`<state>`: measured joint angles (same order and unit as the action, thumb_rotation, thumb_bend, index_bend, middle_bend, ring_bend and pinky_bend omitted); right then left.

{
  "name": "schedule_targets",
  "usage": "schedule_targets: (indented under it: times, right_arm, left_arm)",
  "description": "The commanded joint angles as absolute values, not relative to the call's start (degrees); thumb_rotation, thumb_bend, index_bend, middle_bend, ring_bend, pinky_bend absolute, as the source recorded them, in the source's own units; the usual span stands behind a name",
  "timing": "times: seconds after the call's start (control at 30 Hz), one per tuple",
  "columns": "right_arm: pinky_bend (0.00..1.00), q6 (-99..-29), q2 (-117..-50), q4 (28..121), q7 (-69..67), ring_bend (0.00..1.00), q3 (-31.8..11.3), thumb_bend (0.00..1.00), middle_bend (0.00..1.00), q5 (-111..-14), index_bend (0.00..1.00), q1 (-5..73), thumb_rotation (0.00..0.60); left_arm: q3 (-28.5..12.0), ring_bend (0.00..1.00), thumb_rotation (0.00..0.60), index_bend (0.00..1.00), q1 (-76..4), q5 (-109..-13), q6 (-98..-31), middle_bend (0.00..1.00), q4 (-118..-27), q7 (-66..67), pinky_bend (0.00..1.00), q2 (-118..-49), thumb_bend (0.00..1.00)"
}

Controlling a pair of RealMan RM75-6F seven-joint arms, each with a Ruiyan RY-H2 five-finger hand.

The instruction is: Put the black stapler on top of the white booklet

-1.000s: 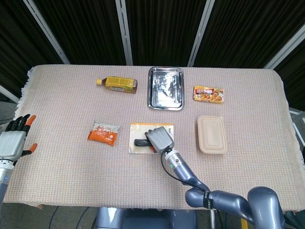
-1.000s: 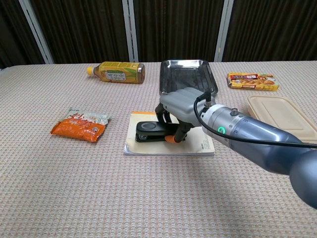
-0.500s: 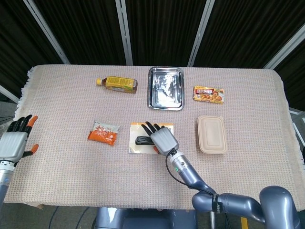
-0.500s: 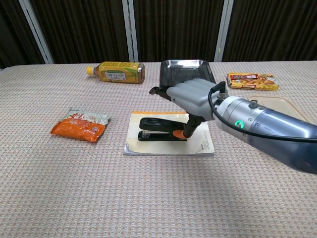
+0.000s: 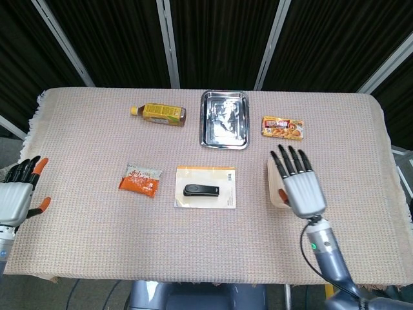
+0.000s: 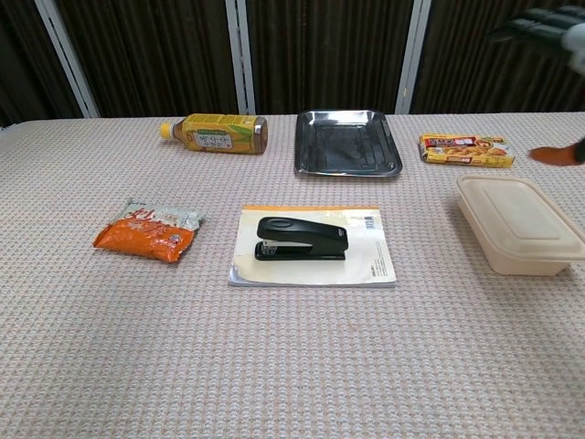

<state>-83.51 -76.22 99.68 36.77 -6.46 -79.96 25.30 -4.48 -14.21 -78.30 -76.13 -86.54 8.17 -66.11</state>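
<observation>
The black stapler point(image 5: 201, 190) point(image 6: 301, 239) lies flat on the white booklet point(image 5: 222, 199) point(image 6: 377, 261) near the table's middle, with nothing touching it. My right hand point(image 5: 299, 184) is raised to the right of the booklet, over the beige container, fingers spread and empty; the chest view catches only its fingertips point(image 6: 539, 23) at the top right corner. My left hand point(image 5: 18, 192) hangs open at the table's far left edge, away from everything.
A yellow bottle point(image 5: 159, 113) lies at the back left. A steel tray point(image 5: 224, 119) sits at the back centre, a snack box point(image 5: 282, 127) at the back right. An orange packet point(image 5: 140, 180) lies left of the booklet, a beige lidded container point(image 6: 518, 224) to its right.
My right hand let go of the stapler, lifted off the booklet and swung right and up over the beige container. The stapler stays lying on the booklet.
</observation>
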Motion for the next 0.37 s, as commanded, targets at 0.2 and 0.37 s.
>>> schedule_targets:
  times: [0.2, 0.37]
  right_arm:
    - [0.01, -92.94, -70.91, 88.69, 19.07, 0.0, -1.56, 0.18, 0.0, -78.36, 0.01, 11.7, 0.6]
    - [0.0, -93.68, -72.06, 86.33, 13.86, 0.0, -0.28, 0.18, 0.0, -76.2, 0.03, 7.08, 0.6]
  left_arm:
    - [-2.47, 0.0, 0.6, 0.0, -10.87, -83.76, -83.99, 0.0, -89.94, 14.58, 0.1, -67.42, 0.31]
    - [-1.25, 0.0, 0.6, 0.0, -8.72, -86.77, -88.09, 0.0, -90.65, 15.3, 0.1, -67.69, 0.31]
